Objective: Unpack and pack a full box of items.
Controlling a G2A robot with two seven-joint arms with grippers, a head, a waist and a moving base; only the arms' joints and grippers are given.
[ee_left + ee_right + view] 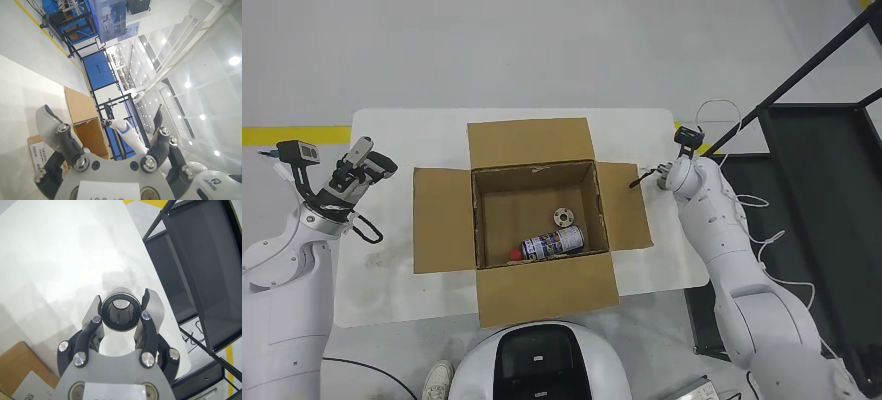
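Note:
An open cardboard box (446, 220) stands mid-table with its flaps spread. Inside lie a spray can (553, 242) with a red cap and a round metal part (563, 216). My right gripper (122, 296) is shut on a hollow metal cylinder bearing (119, 313), held above the white table (56, 256) just past the box's right flap (627, 205); in the top view this gripper (647, 178) sits at that flap's outer edge. My left gripper (103, 113) is open and holds nothing, tilted upward at the table's left side (370, 162), apart from the box (85, 121).
A black metal rack (822, 200) stands close to the table's right edge, also seen in the right wrist view (198, 266). Bare white tabletop (382, 280) lies left of the box. A yellow floor line (292, 133) runs past the left end.

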